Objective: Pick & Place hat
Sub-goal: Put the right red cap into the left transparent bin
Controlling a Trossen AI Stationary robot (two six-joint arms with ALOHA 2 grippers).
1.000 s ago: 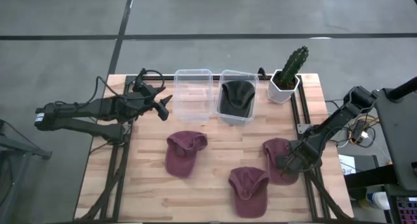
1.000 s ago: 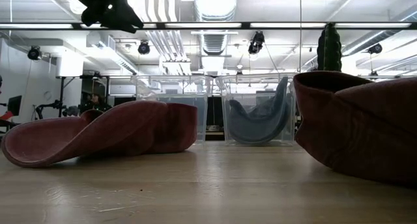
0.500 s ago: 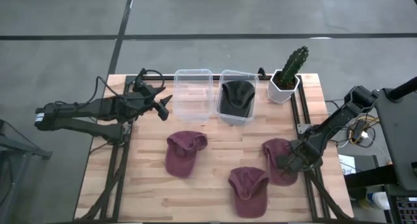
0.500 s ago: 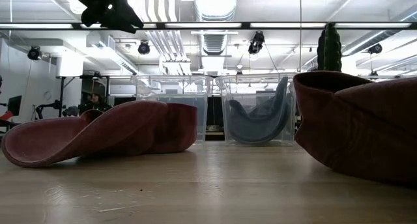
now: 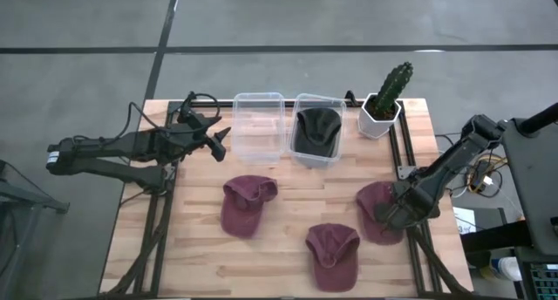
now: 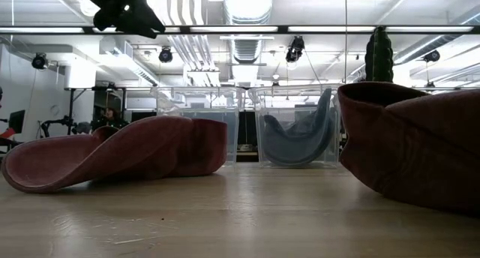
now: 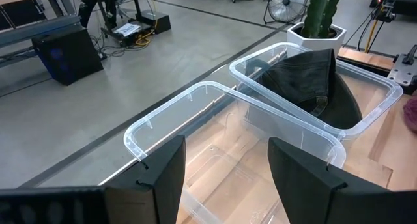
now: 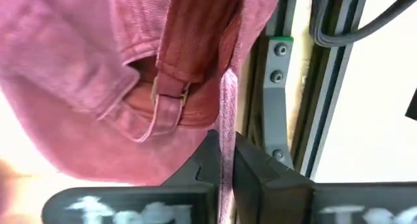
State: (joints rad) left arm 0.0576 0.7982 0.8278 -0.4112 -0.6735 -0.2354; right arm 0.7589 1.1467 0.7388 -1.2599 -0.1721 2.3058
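Three maroon hats lie on the wooden table: one left of centre [image 5: 247,204], one at the near middle [image 5: 333,254] and one at the right [image 5: 375,211]. My right gripper [image 5: 390,215] points down at the right hat's near right side and is shut on it; the right wrist view shows that hat's back strap [image 8: 171,100]. A black hat [image 5: 316,130] lies in the right clear bin [image 5: 336,104]. My left gripper [image 5: 218,143] hangs open beside the empty left bin [image 5: 259,126], holding nothing. My right gripper pinches a thin edge of the maroon hat's rim [image 8: 227,142], beside the back strap and its buckle, between its two fingers [image 8: 207,160]. The fingers come from above, pointing down. Whether the hat is clear of the table, I cannot tell.
A potted cactus [image 5: 388,92] stands at the far right corner behind the bins. The table's metal frame rail [image 8: 277,100] runs close beside my right gripper, at the table's right edge. Bare wood lies between the hats and the bins.
My right gripper has risen a little with the right hat's edge. That hat has shifted slightly toward the table's right edge and its outline has changed. The other hats have stayed where they were.
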